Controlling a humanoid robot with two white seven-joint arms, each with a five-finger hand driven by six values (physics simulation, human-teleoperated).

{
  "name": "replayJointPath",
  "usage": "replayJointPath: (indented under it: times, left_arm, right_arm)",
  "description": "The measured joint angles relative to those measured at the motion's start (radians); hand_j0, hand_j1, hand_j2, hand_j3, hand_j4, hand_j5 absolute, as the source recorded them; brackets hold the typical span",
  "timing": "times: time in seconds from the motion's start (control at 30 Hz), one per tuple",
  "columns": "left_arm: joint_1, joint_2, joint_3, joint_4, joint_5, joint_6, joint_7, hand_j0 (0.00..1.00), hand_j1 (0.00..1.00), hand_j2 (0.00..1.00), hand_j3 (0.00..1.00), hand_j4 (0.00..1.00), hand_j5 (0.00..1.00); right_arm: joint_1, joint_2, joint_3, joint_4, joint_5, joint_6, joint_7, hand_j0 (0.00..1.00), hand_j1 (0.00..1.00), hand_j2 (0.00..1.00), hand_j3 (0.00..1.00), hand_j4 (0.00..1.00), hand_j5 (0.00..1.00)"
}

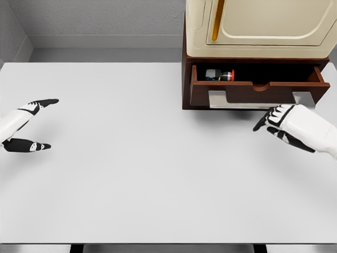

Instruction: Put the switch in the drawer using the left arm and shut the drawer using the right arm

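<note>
Left hand: the left hand (25, 125) is resting at the left edge of the view over the table (131, 158), its fingers (45, 101) spreading apart from the thumb and gripping nothing.
Right hand: the right hand (281, 120) is reaching in from the right, hovering just in front of the drawer (253, 90), below its front panel; the dark fingers are pointing left and slightly down, loosely extended, holding nothing. Whether it is touching the drawer front, the view is not showing clearly.
Switch: the switch (219, 75) is lying inside the drawer, up and to the left of the right hand, far to the right of the left hand; it is showing a dark body with a red end pointing right.
Drawer: it is standing pulled out from the brown base, open, directly above the right hand's fingertips, with a notch in the middle of its front edge.
Cabinet: the cream cabinet (263, 26) with a yellow handle (217, 21) is sitting above the drawer, well above the right hand.
Table: the white surface is stretching under both hands.
</note>
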Motion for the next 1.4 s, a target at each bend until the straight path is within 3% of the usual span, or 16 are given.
replayJointPath:
  times: [0.47,0.63,0.87,1.4]
  left_arm:
    - [0.000,0.000,0.000,-0.012,0.001,0.000,0.000,1.00,1.00,1.00,1.00,1.00,1.00]
    - [0.000,-0.009,0.001,-0.016,0.000,0.000,0.000,1.00,1.00,1.00,1.00,1.00,1.00]
    - [0.002,-0.016,0.001,-0.019,0.000,0.000,-0.001,1.00,1.00,1.00,1.00,1.00,1.00]
    - [0.002,-0.018,0.001,-0.031,-0.003,0.000,-0.001,1.00,1.00,1.00,1.00,1.00,1.00]
  right_arm:
    - [-0.068,0.063,0.022,0.062,0.006,0.000,0.001,0.55,0.55,0.55,0.55,0.55,0.55]
    - [-0.135,0.079,0.057,0.099,0.008,0.000,0.001,0.55,0.55,0.55,0.55,0.55,0.55]
    - [-0.170,0.107,0.088,0.136,0.009,0.000,0.002,0.55,0.55,0.55,0.55,0.55,0.55]
    - [-0.259,0.175,0.132,0.199,0.009,0.000,0.060,0.55,0.55,0.55,0.55,0.55,0.55]
